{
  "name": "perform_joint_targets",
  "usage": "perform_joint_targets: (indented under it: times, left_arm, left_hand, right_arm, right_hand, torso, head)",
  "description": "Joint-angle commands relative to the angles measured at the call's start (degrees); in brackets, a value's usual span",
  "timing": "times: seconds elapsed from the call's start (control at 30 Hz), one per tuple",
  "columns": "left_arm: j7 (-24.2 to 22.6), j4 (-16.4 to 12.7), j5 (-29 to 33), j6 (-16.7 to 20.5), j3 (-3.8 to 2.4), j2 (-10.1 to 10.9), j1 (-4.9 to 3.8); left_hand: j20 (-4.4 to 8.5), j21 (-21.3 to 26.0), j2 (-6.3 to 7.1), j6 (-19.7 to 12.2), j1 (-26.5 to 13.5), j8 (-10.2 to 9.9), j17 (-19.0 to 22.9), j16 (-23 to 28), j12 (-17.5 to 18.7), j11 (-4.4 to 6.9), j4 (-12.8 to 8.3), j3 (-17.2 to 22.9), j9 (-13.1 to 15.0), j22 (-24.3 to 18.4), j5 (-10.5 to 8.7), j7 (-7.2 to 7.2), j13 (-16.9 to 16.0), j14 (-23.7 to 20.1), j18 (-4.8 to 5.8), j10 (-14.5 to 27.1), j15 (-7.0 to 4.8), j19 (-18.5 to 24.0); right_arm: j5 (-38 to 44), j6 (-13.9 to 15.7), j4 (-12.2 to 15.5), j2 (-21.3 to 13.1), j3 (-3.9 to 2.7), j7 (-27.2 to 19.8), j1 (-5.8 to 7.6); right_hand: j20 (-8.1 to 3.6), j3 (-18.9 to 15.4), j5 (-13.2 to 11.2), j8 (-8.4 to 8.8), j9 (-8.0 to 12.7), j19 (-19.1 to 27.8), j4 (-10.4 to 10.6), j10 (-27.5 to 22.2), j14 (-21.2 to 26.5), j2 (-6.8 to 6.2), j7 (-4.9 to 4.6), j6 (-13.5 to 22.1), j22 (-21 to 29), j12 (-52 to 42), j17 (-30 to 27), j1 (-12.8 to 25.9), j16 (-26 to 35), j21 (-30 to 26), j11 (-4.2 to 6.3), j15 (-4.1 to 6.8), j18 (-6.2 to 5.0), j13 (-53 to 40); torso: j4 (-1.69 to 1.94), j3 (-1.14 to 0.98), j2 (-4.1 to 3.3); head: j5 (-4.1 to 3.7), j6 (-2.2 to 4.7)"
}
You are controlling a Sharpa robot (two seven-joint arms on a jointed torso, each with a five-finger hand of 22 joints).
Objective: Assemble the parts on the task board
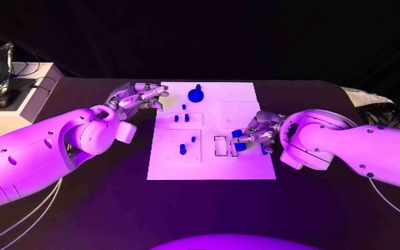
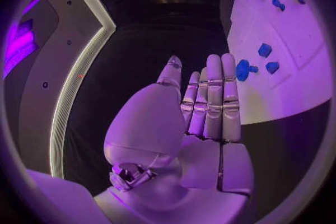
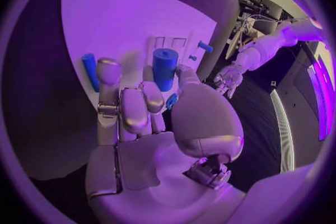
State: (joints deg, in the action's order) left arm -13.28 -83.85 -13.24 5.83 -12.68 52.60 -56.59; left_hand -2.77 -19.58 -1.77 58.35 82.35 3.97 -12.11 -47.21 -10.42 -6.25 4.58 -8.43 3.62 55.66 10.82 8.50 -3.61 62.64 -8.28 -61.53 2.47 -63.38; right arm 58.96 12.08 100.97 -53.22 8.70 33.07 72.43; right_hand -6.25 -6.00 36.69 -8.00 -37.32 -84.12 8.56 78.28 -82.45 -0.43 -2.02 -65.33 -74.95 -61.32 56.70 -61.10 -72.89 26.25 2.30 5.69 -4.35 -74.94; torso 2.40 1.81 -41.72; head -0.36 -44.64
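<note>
A: Right hand point(image 3: 150, 109)?
B: Grips a small blue cylinder part point(image 3: 165, 67) over the white rectangular task board point(image 1: 241, 102) (right side).
A: Left hand point(image 2: 206, 103)?
B: Fingers straight, holding nothing, beside the board's far-left corner.

Both arms are built of smooth, rounded white shells. The left arm point(image 1: 58, 146) has a bulging casing dotted with small dark screw holes, and thin pale cables trail beneath it toward the near edge of the worktop point(image 1: 100, 203). The right arm point(image 1: 341, 146) carries a similar swollen casing with the same small dark screws along its side. Each arm ends in a silver metallic hand: the left hand point(image 2: 203, 106) shows a glossy rounded palm shell and segmented fingers point(image 2: 213, 95) with visible pins, and the right hand point(image 3: 150, 117) is of the same polished build.
</note>
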Motion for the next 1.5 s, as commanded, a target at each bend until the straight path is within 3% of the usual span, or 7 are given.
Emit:
perform_joint_targets:
  times: [0.03,0.43,0.53,0.83,1.5]
  left_arm:
    - [0.1,-0.1,0.5,-1.4,-0.04,-0.1,0.00]
    - [0.2,-0.3,0.5,-1.8,-0.04,0.0,0.00]
    - [0.3,-0.4,0.5,-1.9,-0.04,0.1,0.00]
    - [0.6,-0.4,0.8,-2.0,-0.04,0.2,0.00]
    - [0.9,-0.5,1.0,-2.2,-0.04,0.4,0.00]
  left_hand:
    - [-0.11,0.2,-0.38,0.2,0.0,-0.2,-0.1,0.2,0.1,-0.21,0.3,0.0,0.0,0.0,0.20,-0.16,0.0,0.0,0.95,0.4,0.17,-0.3]
    - [-0.14,0.3,-0.39,0.3,0.0,-0.2,-0.1,0.2,0.1,-0.23,0.3,0.0,0.0,0.0,0.19,-0.20,0.0,0.0,0.93,0.5,0.18,-0.3]
    - [-0.14,0.3,-0.39,0.3,0.0,-0.2,-0.1,0.2,0.1,-0.23,0.3,0.0,0.0,0.0,0.19,-0.20,0.0,0.0,0.93,0.5,0.18,-0.3]
    - [-0.17,0.3,-0.41,0.3,-0.1,-0.2,-0.1,0.2,0.1,-0.24,0.4,-0.1,0.0,0.0,0.19,-0.15,0.0,0.0,0.90,0.5,0.19,-0.4]
    - [-0.17,0.3,-0.42,0.3,-0.1,-0.2,-0.1,0.2,0.1,-0.24,0.4,-0.1,0.0,0.0,0.19,-0.15,0.0,0.0,0.90,0.5,0.19,-0.4]
  right_arm:
    - [-4.4,1.0,-0.2,1.3,0.05,-0.2,0.08]
    - [-1.5,2.1,-1.8,5.4,0.16,-0.1,-0.15]
    - [-0.8,1.9,-2.1,5.9,0.20,-0.1,-0.30]
    - [0.0,-0.1,-2.3,6.1,0.24,0.0,-0.53]
    - [0.8,-1.8,-2.7,6.5,0.27,0.0,-1.18]
  right_hand:
    - [-0.37,12.7,-0.2,-0.11,0.0,-2.2,-12.5,0.0,-0.2,-0.08,0.31,0.1,-3.7,0.2,0.0,0.4,0.2,0.1,0.41,0.23,0.33,-2.3]
    - [-0.33,12.4,-0.7,0.00,-0.1,-2.1,-12.5,-0.2,-0.2,-0.35,0.21,0.2,-3.7,0.6,0.1,0.3,0.3,0.0,0.33,0.17,0.33,-2.1]
    - [-0.32,12.3,-0.8,0.03,-0.1,-2.1,-12.5,-0.3,-0.2,-0.34,0.20,0.2,-3.7,0.6,0.1,0.3,0.3,-0.1,0.32,0.16,0.32,-2.1]
    - [-0.29,11.9,-1.2,0.12,0.0,-2.1,-12.3,-0.3,-0.2,-0.40,0.18,0.2,-3.8,0.6,0.2,0.4,0.3,0.2,0.28,0.14,0.33,-2.1]
    - [-0.26,11.4,-1.6,0.23,0.0,-2.0,-12.0,-0.4,-0.2,-0.40,0.16,0.1,-3.7,0.9,0.3,0.4,0.5,0.1,0.26,0.10,0.32,-1.9]
  torso:
    - [-0.07,-0.08,-0.14]
    - [0.01,0.00,-0.06]
    - [0.04,-0.06,-0.16]
    - [-0.16,-0.13,-0.13]
    - [-0.01,-0.06,-0.11]
  head:
    - [0.18,0.09]
    - [0.35,0.00]
    - [0.44,-0.07]
    - [0.97,-0.22]
    - [1.23,-0.45]
